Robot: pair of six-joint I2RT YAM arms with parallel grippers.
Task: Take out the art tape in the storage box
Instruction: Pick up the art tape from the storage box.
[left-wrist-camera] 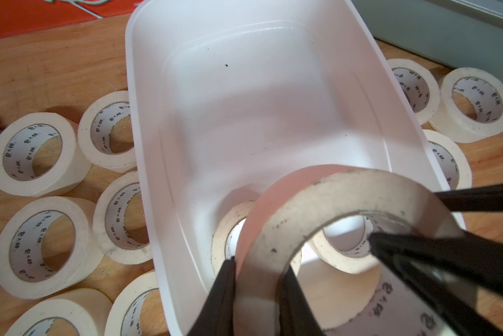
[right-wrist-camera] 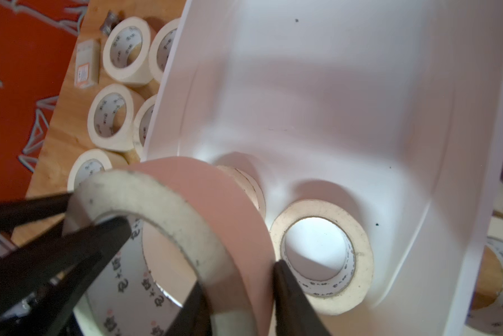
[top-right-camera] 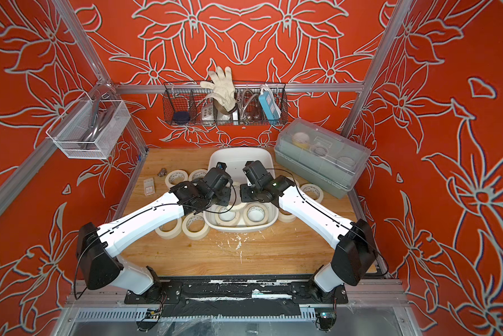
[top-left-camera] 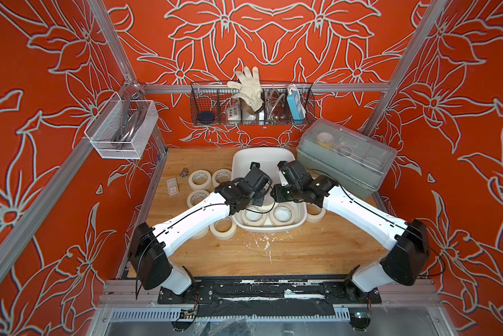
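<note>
Together, the left gripper [left-wrist-camera: 257, 266] and right gripper [right-wrist-camera: 237, 276] clench opposite walls of one raised roll [left-wrist-camera: 302, 197] of art tape, each with one finger inside the core and one outside, above the middle of the storage box [left-wrist-camera: 244, 116]. At the box's 6 o'clock end two rolls [right-wrist-camera: 363, 256] lie flat. On the table [top-left-camera: 273, 256], at the box's 9 and 3 o'clock, rest loose rolls [left-wrist-camera: 73, 171].

Storage box [top-left-camera: 262, 158] is bare at back; art tape [top-left-camera: 200, 178] flanks it, perhaps touching.
</note>
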